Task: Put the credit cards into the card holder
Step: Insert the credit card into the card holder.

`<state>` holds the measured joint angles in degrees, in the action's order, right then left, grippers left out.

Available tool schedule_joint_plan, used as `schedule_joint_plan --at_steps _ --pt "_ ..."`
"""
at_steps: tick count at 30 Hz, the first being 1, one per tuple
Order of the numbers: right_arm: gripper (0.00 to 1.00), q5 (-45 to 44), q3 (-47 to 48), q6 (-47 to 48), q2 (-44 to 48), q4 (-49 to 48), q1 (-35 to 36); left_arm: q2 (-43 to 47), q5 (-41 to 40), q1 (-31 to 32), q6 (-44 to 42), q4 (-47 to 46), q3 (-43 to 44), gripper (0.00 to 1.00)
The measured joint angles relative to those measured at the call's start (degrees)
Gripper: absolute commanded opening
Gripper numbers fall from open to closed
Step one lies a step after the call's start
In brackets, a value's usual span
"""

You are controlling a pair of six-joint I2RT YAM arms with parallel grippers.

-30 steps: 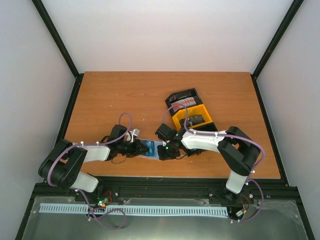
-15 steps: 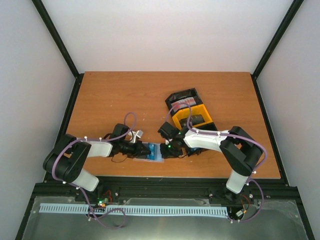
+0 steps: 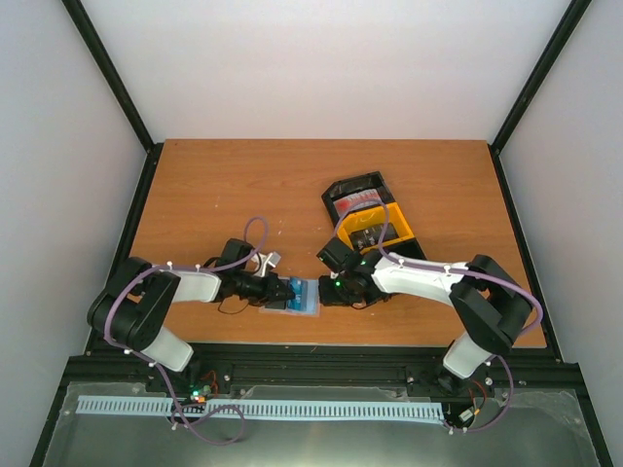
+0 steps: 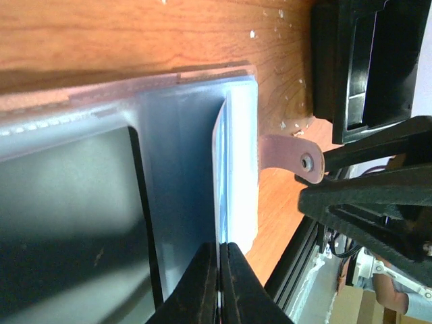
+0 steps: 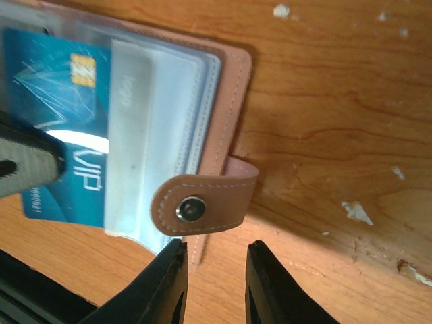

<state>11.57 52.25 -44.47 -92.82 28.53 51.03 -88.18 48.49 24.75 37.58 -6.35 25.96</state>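
We've slid blue card (image 5: 61, 128) partway into card holder (image 5: 226, 94), left gripper (image 4: 219, 260) pinching it. Right gripper (image 5: 216, 283) part-open, empty; insertion unfinished.

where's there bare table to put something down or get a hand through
Widest bare patch: the far-left table, between the back edge, the tray and the left arm. A narrower strip runs right of the tray, beyond the right arm. Crowded: near centre, where both arms meet at the card holder.
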Motion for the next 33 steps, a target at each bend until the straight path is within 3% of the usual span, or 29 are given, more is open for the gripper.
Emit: schedule_joint_plan --at_steps 23,29,33 --pt "0.26 -0.1 -0.6 -2.0 2.4 -2.7 -1.0 -4.4 2.1 5.3 5.7 -9.2 -0.7 0.06" --pt "0.26 0.0 -0.7 -1.9 3.6 -3.0 -1.2 -5.4 1.1 6.1 6.8 -9.4 -0.6 0.22" --pt "0.29 0.3 -1.1 -1.9 4.0 -2.9 -1.2 -2.7 -0.5 6.2 7.1 -7.1 -0.5 0.41"
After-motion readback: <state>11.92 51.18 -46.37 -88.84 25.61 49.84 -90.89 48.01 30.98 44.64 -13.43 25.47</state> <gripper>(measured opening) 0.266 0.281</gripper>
